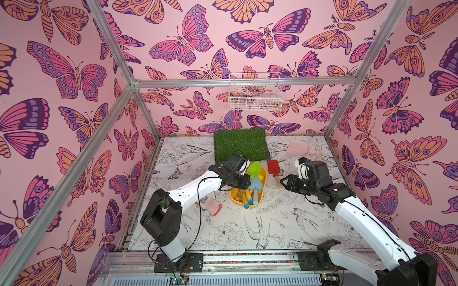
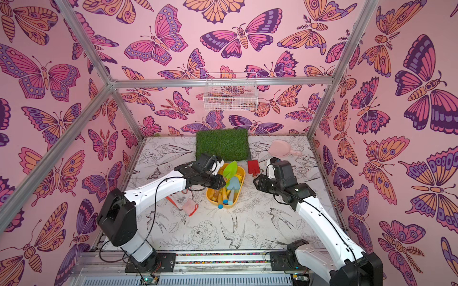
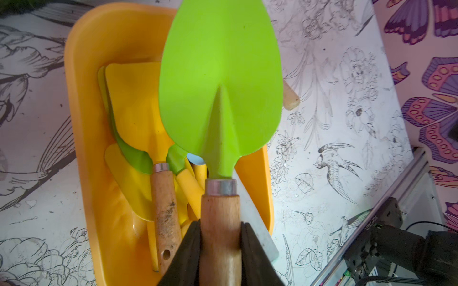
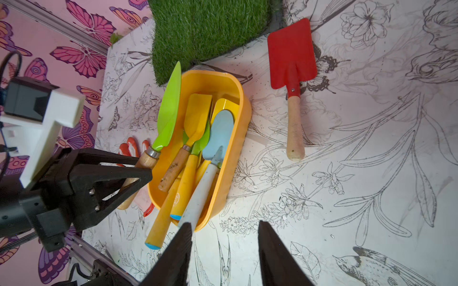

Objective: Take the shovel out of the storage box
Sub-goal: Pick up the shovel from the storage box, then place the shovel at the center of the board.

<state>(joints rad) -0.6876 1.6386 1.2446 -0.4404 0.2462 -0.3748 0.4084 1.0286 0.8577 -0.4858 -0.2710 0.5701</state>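
Observation:
My left gripper (image 3: 220, 224) is shut on the wooden handle of a green shovel (image 3: 220, 86), just behind its metal collar. The green shovel (image 1: 254, 169) (image 4: 171, 104) is raised and tilted over the far end of the yellow storage box (image 1: 265, 173) (image 4: 244, 118), its blade above the rim. Several other tools lie in the storage box (image 3: 81, 99), among them a blue shovel (image 4: 219, 133) and a yellow one (image 4: 199, 116). My right gripper (image 4: 224, 225) (image 1: 285, 183) hangs open and empty beside the box's near right corner.
A red shovel (image 1: 273, 168) (image 4: 291, 52) lies on the table right of the box. A pink scoop (image 1: 296, 147) sits further back right, a grass mat (image 1: 240, 143) behind the box, a pink and red glove (image 1: 213, 205) to its left. A white wire basket (image 1: 255, 91) hangs on the back wall.

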